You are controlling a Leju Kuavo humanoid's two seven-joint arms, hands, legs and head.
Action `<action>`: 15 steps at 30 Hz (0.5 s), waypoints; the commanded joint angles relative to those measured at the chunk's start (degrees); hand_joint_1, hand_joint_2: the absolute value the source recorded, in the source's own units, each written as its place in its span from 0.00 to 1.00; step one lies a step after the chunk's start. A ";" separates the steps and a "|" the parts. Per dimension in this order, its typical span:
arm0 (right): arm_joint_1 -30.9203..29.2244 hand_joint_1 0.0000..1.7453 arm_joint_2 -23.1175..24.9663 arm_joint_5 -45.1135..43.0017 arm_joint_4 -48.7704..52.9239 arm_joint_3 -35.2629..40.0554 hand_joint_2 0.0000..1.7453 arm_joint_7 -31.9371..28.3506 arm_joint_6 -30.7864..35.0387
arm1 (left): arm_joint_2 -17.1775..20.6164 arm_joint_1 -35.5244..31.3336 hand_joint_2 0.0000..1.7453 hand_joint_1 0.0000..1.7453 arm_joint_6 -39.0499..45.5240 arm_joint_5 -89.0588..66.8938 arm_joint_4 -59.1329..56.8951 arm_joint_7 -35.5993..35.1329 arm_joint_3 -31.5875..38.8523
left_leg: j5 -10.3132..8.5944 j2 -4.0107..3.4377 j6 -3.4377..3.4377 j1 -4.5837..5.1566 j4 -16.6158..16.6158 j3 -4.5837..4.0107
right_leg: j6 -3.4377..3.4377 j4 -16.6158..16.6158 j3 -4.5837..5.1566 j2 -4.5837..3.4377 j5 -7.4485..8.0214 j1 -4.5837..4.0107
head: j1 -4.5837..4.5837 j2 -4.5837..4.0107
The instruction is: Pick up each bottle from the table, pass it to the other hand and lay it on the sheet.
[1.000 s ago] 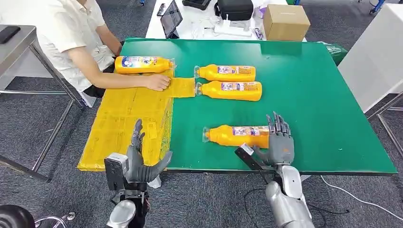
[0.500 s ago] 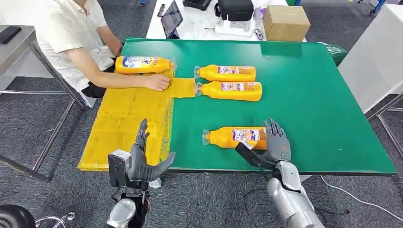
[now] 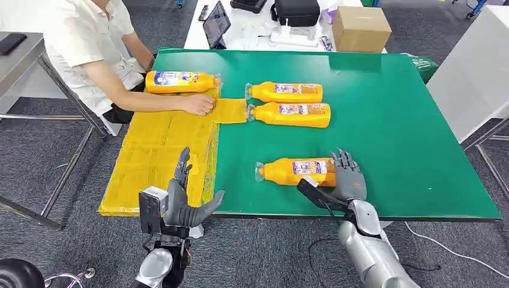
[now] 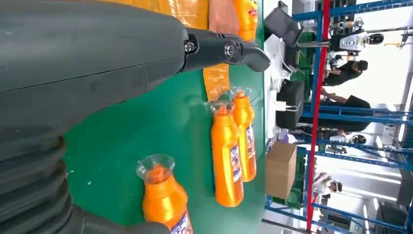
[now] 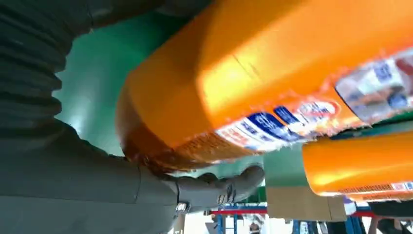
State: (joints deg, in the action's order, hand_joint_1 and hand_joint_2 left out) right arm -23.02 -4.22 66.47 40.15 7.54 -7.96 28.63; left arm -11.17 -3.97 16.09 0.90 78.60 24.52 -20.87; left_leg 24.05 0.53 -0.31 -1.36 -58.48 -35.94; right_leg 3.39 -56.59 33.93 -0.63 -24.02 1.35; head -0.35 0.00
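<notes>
The robot's right hand [image 3: 349, 182] sits at the near edge of the green table [image 3: 408, 132], open around the base of an orange bottle [image 3: 297, 171] that lies on its side, cap pointing toward the yellow sheet [image 3: 159, 150]. In the right wrist view a straight finger runs past the bottle's base and green table shows between the base and the palm, so the hand does not grip it yet; the bottle still lies on the table.

The left hand [image 3: 183, 201] hovers just off the near edge, beside the sheet's near corner, fingers spread and upright, thumb out, holding nothing.

Two more bottles [image 3: 287, 92] [image 3: 291, 114] lie side by side toward the middle of the table, caps at the sheet's edge. A fourth bottle [image 3: 180, 81] lies at the far left corner on the sheet. A seated person's hand [image 3: 200, 104] rests flat on the sheet just beside it. Beyond the far edge stand a cardboard box [image 3: 360, 28] and a tablet [image 3: 216, 24].
</notes>
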 commanded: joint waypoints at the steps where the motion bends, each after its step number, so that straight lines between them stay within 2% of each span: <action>1: -4.08 1.00 -1.41 -0.43 -12.12 4.09 1.00 -2.95 -0.06 | 1.26 -2.55 1.00 0.00 -0.82 1.19 -3.97 -0.45 -1.91 | 0.03 -0.02 0.12 0.01 0.11 0.29 | -0.19 0.13 -0.31 0.10 -0.03 -0.05 | -0.02 0.00; 6: -4.12 1.00 -1.26 -1.88 -13.17 4.41 1.00 -5.39 -1.25 | 1.44 -1.79 1.00 0.00 -0.72 1.56 -3.09 -0.60 -2.35 | 0.04 0.01 0.09 -0.02 0.11 0.30 | -0.18 0.13 -0.32 0.12 -0.05 -0.07 | 0.00 0.00; 9: -3.16 1.00 -1.08 -7.13 -12.42 3.29 1.00 -9.49 -5.17 | 1.92 -1.11 1.00 0.00 -0.65 1.85 -2.69 -0.69 -2.58 | 0.04 0.02 0.08 -0.02 0.12 0.30 | -0.16 0.14 -0.32 0.13 -0.05 -0.07 | 0.00 0.00; 12: -2.59 1.00 -0.93 -8.95 -11.46 3.39 1.00 -10.67 -5.42 | 1.98 -0.75 1.00 0.00 -0.67 2.01 -2.33 -0.70 -2.48 | 0.04 0.01 0.07 -0.02 0.11 0.29 | -0.15 0.13 -0.30 0.09 -0.05 -0.07 | 0.00 0.00; 15: -1.06 1.00 1.10 -14.99 -7.70 2.25 1.00 -15.13 -4.34 | 1.31 -0.35 1.00 0.00 0.09 3.64 -2.11 -1.39 -1.41 | 0.07 -0.08 0.08 -0.04 0.13 0.44 | -0.19 0.17 -0.40 0.05 -0.04 -0.09 | 0.00 0.00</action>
State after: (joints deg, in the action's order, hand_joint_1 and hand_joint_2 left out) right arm -26.86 -5.59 58.48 33.09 9.55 -18.02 25.47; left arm -10.91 -4.16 15.45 2.60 78.14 24.11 -22.23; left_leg 24.08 0.47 -0.32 -1.37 -58.49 -35.80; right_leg 3.39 -56.59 33.85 -0.65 -24.02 1.34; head -0.35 0.00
